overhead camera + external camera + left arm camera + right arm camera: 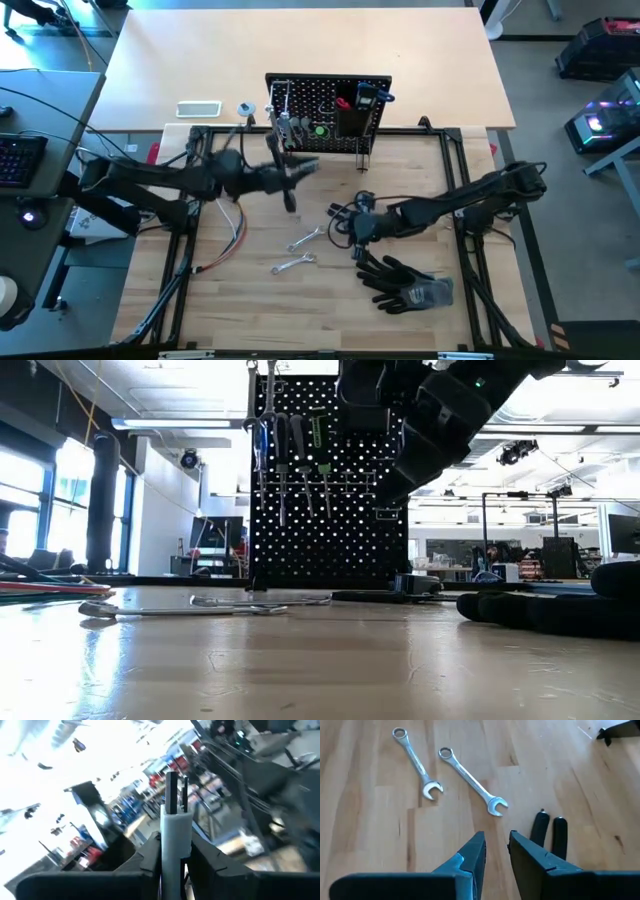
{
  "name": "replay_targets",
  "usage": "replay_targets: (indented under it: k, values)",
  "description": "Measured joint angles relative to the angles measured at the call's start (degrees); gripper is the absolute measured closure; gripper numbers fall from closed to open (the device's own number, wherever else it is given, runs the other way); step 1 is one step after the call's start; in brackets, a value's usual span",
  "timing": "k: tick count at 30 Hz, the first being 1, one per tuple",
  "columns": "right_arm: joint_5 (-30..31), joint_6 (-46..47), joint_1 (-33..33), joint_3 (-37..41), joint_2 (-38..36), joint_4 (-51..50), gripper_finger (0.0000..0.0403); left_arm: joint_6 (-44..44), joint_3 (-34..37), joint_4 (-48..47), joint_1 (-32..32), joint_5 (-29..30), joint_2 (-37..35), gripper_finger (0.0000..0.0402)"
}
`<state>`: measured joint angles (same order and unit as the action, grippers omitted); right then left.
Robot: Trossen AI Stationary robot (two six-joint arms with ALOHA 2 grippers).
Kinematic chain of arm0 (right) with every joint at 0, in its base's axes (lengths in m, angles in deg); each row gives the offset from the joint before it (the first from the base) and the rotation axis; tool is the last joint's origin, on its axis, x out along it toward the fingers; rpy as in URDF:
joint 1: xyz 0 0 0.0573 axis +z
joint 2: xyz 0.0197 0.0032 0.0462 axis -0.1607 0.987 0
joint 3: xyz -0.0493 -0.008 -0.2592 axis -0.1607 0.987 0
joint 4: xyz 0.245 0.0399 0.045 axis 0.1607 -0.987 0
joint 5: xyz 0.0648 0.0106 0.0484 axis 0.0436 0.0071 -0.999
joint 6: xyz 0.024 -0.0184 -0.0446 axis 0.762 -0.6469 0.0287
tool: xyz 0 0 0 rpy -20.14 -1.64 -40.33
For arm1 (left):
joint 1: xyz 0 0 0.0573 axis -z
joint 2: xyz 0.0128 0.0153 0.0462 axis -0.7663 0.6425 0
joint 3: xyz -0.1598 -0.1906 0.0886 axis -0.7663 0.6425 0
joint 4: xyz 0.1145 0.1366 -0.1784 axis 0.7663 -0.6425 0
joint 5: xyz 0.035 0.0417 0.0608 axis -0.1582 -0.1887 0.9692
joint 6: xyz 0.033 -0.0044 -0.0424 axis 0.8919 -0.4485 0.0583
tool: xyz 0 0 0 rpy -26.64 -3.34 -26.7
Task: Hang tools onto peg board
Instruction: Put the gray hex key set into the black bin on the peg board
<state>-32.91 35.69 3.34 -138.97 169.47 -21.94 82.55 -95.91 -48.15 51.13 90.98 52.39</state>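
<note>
The black peg board [330, 105] stands upright at the table's far side, with drivers and other tools hanging on its front [300, 460]. My left gripper [285, 180] is in the air just in front of the board's left part, shut on a white-and-black bar [175, 827]. Two silver wrenches [305, 240] [470, 780] lie flat on the table. My right gripper [496, 840] hovers low near the table's middle, slightly open and empty, beside a black tool [340, 212] lying on the wood. My left gripper pinches the bar's pale body [175, 850] between its two fingers. The bar runs along the fingers and sticks out past their tips, ending in two black prongs [177, 795]. It is lifted clear of the table.
A pair of black gloves [405, 283] lies near my right gripper. A bundle of coloured wires [232, 235] lies under my left arm. A black box bin [352, 120] sits on the board's front. Bare wood lies toward the near edge.
</note>
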Motion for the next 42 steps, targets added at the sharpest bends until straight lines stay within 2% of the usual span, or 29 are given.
replay_targets:
  k: [5,9,18,26,34,42]
  values:
    - [2.0,1.7,1.1,0.0,0.1,-0.8,0.0320,2.1,-6.1,-1.8,-3.2,-2.9,0.9,0.0347]
    - [2.0,2.9,1.7,0.0,0.1,-1.2,0.0320,0.2,-10.9,-1.2,-6.5,-7.5,2.2,0.0347]
    - [1.9,4.6,3.1,0.0,0.1,-1.5,0.0320,-5.1,-22.7,-1.2,-12.7,-17.1,10.6,0.0347]
    - [2.8,6.0,4.7,0.0,0.1,-1.6,0.0320,-7.2,-31.2,-1.1,-17.1,-20.5,17.1,0.0347]
    - [3.8,6.0,5.5,0.0,0.1,-1.8,0.0320,-13.6,-34.2,-1.2,-22.4,-23.7,19.6,0.0347]
    - [4.4,5.8,5.5,0.0,0.1,-1.8,0.0320,-23.0,-34.9,1.5,-27.4,-30.0,21.9,0.0347]
